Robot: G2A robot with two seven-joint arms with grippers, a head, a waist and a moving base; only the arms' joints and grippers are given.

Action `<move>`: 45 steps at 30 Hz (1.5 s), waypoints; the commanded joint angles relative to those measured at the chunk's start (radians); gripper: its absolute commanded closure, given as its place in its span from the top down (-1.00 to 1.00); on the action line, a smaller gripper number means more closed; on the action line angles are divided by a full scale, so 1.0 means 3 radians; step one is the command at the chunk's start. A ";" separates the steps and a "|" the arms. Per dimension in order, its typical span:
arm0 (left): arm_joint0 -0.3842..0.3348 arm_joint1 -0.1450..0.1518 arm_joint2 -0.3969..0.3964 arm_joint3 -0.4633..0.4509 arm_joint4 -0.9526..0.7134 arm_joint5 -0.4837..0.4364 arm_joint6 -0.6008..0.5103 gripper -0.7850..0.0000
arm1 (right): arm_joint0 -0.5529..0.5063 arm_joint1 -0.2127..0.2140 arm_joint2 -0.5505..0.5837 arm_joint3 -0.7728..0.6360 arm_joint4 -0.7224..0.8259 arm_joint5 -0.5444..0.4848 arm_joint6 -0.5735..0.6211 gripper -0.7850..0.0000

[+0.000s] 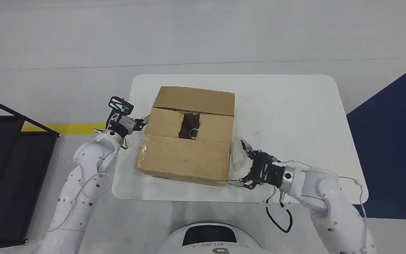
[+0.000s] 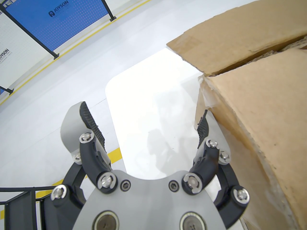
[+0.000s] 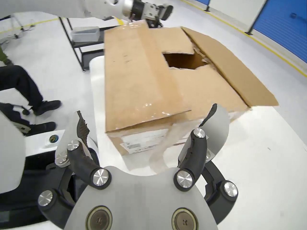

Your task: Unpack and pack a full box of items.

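Closest to me, my right gripper (image 3: 148, 120) hangs over the front of the white table (image 1: 285, 114), at the near right corner of the cardboard box (image 3: 134, 72). Its fingers are spread wide and pinch nothing. A loose strip of clear tape (image 3: 163, 149) trails from that corner down between them, and I cannot tell whether it touches either finger. The box sits on the left half of the table with a long side turned to me. Its near flap (image 3: 134, 89) lies flat, glossy with tape along the edge. Past it, in the middle of the top, is a ragged hole (image 3: 182, 60) in the torn cardboard; it is dark inside, and I cannot make out what lies there. The far flap (image 3: 230, 72) juts out past the box's far side. Farther off, my left gripper (image 2: 144, 113) is at the box's left end, towards the far corner, its fingers also spread and holding nothing. One pad (image 2: 202, 125) is just beside the box's wall; I cannot tell whether it touches. Off to the left, beyond the table, a black rack (image 1: 19, 165) stands on the floor.
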 commanded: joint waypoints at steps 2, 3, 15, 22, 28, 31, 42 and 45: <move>0.0000 0.0000 0.0000 0.0000 0.0000 0.0000 0.0000 1.00 | 0.0028 -0.0018 0.0060 0.0066 -0.0149 0.0646 0.0015 1.00; 0.0000 0.0000 0.0000 0.0000 0.0000 0.0000 0.0000 1.00 | 0.0054 -0.0027 0.0042 0.0095 -0.0169 0.0816 0.0037 1.00; 0.0000 0.0000 0.0000 0.0000 0.0000 0.0000 0.0000 1.00 | 0.0536 -0.0091 -0.0429 0.0340 -0.0208 0.1295 0.0462 1.00; 0.0000 0.0000 0.0000 0.0000 0.0000 0.0000 0.0000 1.00 | 0.0580 -0.0088 -0.0475 0.0363 0.0089 0.1009 0.0357 1.00; 0.0000 0.0000 0.0000 0.0000 0.0000 0.0000 0.0000 1.00 | 0.0508 -0.0044 -0.0359 0.0331 0.0481 0.0385 0.0257 1.00; 0.0000 0.0000 0.0000 0.0000 0.0000 0.0000 0.0000 1.00 | 0.0430 -0.0011 -0.0336 0.0239 0.0481 -0.0001 0.0266 1.00; 0.0000 0.0000 0.0000 0.0000 0.0000 0.0000 0.0000 1.00 | 0.0223 0.0066 -0.0442 -0.0020 -0.0321 -0.0430 0.0349 1.00; 0.0000 0.0000 0.0000 0.0000 0.0000 0.0000 0.0000 1.00 | 0.0241 0.0067 -0.0492 -0.0009 -0.0497 -0.0260 0.0367 1.00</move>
